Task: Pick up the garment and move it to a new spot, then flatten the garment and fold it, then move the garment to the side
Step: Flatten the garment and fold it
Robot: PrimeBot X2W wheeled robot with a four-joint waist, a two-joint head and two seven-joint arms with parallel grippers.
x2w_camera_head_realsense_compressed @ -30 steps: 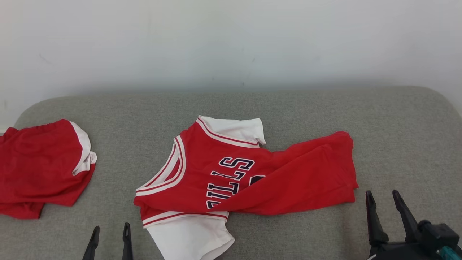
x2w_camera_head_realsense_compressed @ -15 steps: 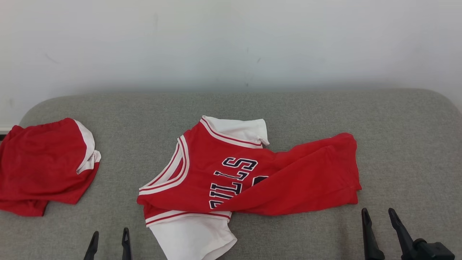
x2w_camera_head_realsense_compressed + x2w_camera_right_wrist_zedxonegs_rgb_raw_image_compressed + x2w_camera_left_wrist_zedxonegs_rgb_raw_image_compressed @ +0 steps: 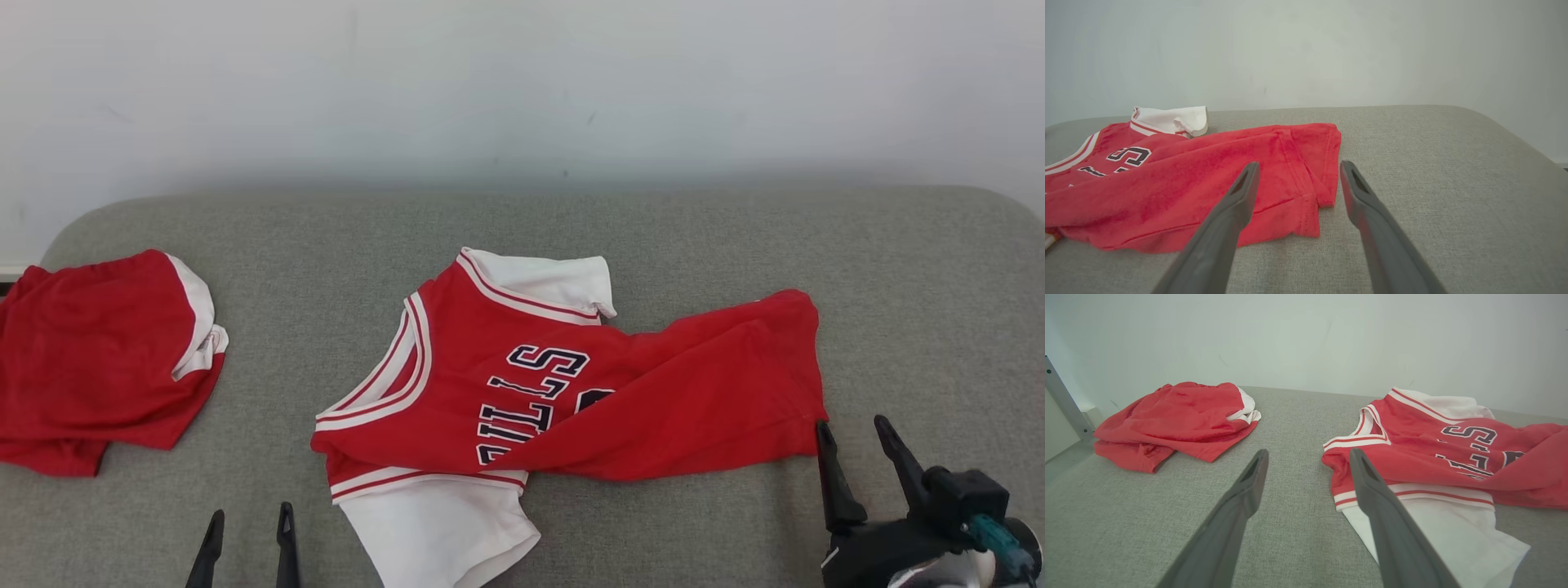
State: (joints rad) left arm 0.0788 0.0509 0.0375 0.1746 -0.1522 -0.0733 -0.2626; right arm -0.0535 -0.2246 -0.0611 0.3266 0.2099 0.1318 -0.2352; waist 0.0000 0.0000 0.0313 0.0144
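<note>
A crumpled red garment [image 3: 98,359] with white trim lies at the left end of the grey fabric-covered counter [image 3: 694,237]. A pale wall [image 3: 522,82] rises behind it.

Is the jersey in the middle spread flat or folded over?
Folded over, untidily. The lower red part of the jersey lies across its chest lettering and hides some letters. White fabric sticks out at two edges.

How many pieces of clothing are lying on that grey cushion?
2. A red-and-white lettered jersey lies crumpled in the middle of the grey fabric cushion; a bunched red garment with white trim sits at its left end. Others could hide underneath.
</note>
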